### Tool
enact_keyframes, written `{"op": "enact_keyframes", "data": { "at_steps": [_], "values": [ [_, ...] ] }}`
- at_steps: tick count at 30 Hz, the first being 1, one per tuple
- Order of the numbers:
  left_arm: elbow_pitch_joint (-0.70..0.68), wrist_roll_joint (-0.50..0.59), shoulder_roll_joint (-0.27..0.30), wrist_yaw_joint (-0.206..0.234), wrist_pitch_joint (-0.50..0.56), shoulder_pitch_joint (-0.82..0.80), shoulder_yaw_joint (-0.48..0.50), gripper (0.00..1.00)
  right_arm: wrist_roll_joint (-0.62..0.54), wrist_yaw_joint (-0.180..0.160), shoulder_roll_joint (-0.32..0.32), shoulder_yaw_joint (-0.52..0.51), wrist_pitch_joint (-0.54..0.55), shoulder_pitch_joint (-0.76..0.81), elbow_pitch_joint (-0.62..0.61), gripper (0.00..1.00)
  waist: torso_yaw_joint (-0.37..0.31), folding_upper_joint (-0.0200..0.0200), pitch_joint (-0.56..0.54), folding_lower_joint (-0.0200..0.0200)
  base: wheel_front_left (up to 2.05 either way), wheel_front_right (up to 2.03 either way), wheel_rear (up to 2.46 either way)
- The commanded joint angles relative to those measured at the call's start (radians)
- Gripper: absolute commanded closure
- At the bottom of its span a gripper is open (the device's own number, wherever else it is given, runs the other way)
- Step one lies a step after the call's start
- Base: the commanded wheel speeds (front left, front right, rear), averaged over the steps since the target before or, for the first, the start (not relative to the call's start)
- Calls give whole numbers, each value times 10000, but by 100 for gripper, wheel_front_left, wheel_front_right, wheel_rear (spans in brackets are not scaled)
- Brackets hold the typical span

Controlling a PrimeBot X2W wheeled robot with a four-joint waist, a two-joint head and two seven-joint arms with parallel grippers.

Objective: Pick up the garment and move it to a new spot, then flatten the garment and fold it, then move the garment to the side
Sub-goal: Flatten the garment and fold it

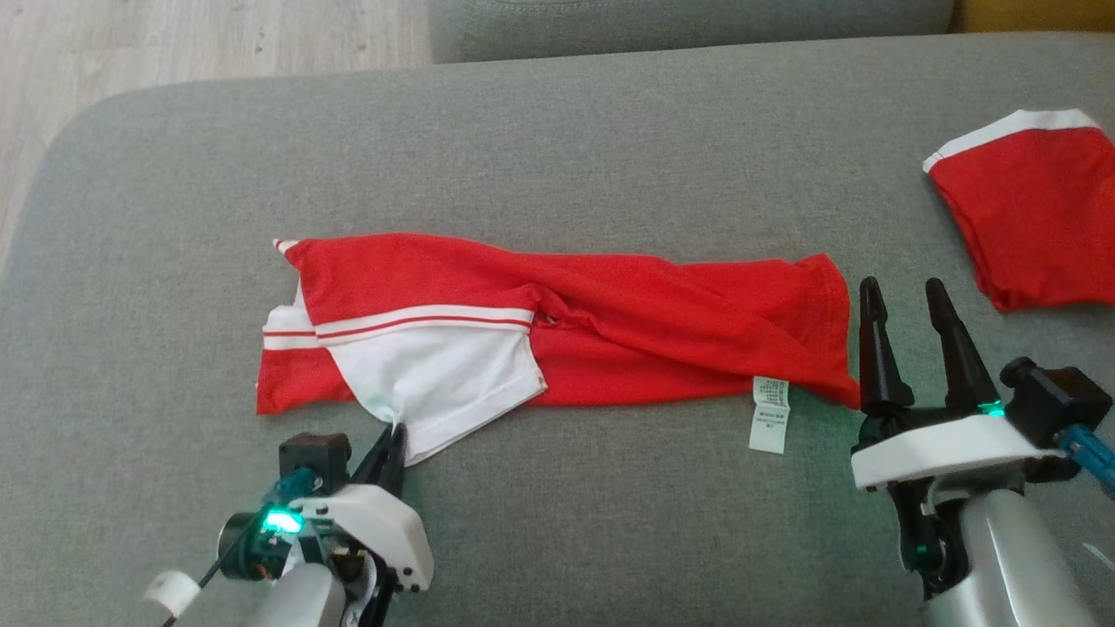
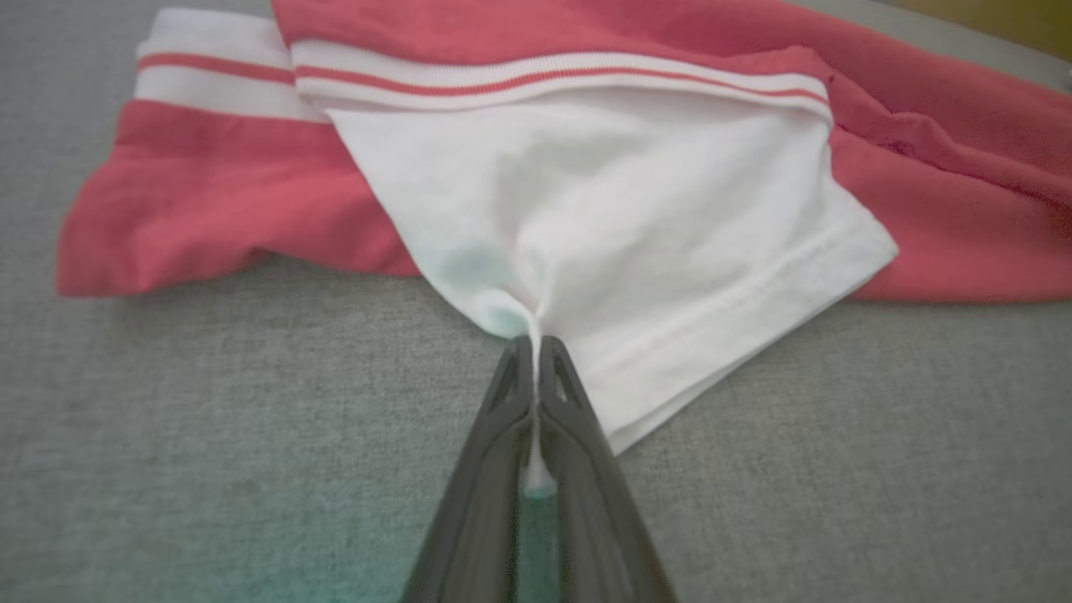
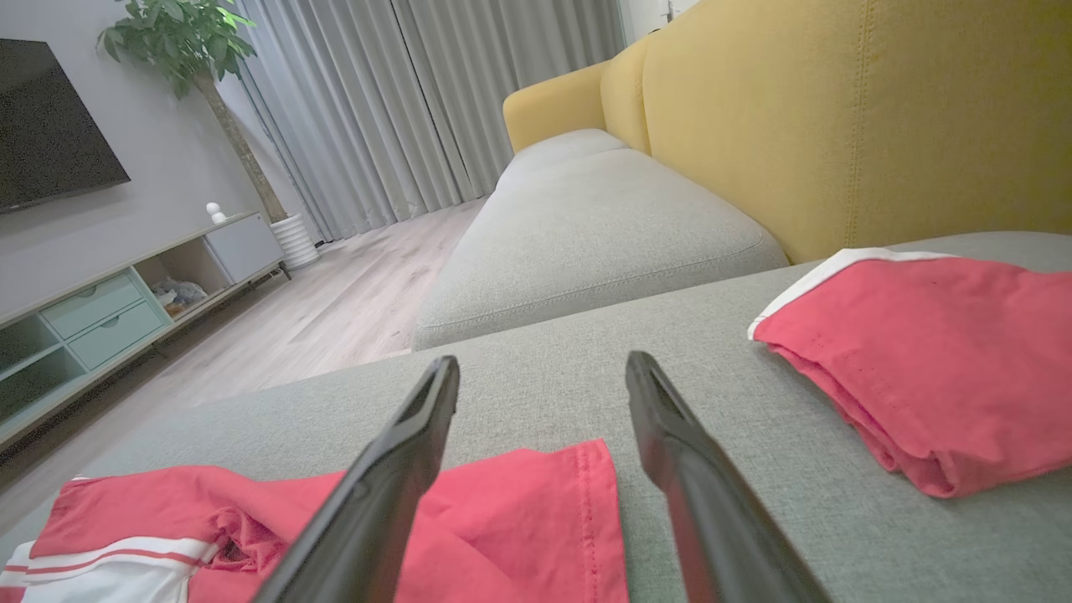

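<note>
The garment [image 1: 610, 322] is bright red; its sleeve [image 1: 435, 374] is white, topped by a white band with a thin red stripe; the label [image 1: 770, 414] is white with dark print; the sofa cushion [image 1: 557, 139] is flecked grey; the folded cloth [image 1: 1037, 226] is red with white trim; the backrest [image 3: 837, 109] is mustard yellow; the left hand [image 1: 394, 433] and right hand [image 1: 906, 292] have black fingers and white shells.

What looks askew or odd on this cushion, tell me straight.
The garment lies bunched lengthwise, twisted near its middle, not flat. Its white sleeve is drawn to a point where the left gripper pinches it. A care label hangs out past the near edge.
</note>
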Motion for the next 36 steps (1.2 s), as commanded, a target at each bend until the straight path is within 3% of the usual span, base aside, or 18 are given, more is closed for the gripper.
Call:
{"op": "enact_keyframes", "data": {
  "at_steps": [1, 11, 18, 27, 36],
  "values": [
    [-263, -76, 165, -22, -205, -216, 263, 100, -38, 37, -17, 190, -115, -338, -276, 0, 47, 0, -77, 0, 0, 0, 0],
    [-1617, -150, 522, -70, -809, -282, 446, 100, -76, 37, -16, 116, 17, -250, 80, 0, 224, 0, -373, 0, 0, 0, 0],
    [-2456, -150, 1359, -52, -569, -789, 890, 100, -64, 37, -16, 218, 178, -257, 356, 0, 196, 0, -392, 0, 0, 0, 0],
    [-2022, -112, 2349, -280, -123, -1545, 1192, 100, -9, 37, -16, 359, 191, -370, 537, 0, 28, 0, -227, 0, 0, 0, 0],
    [-1539, -278, 2301, -279, -82, -905, 1048, 100, -11, 37, -16, 365, 213, -329, 735, 0, 31, 0, -204, 0, 0, 0, 0]
  ]
}}
